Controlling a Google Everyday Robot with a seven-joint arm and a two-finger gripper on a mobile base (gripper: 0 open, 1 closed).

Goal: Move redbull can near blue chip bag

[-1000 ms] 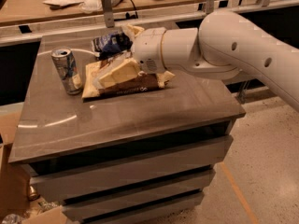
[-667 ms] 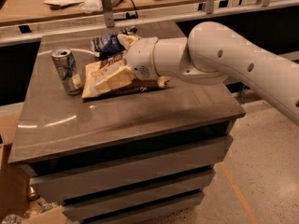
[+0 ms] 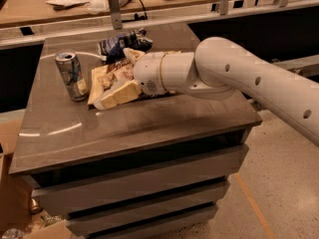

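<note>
Gripper, spread & empty over tan bag, hung just camera-right of redbull can, which stood upright on table, w/ blue chip bag behind both.

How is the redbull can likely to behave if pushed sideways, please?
Standing upright, tall and slim, the redbull can would probably tip, then roll. Its shiny metal likely slips. The hand is beside it, over the tan bag.

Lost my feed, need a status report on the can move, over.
Tool low over tan bag, right of redbull can, not holding it. Can upright, front-left of blue chip bag, apart. Tan bag crowds the gap.
</note>
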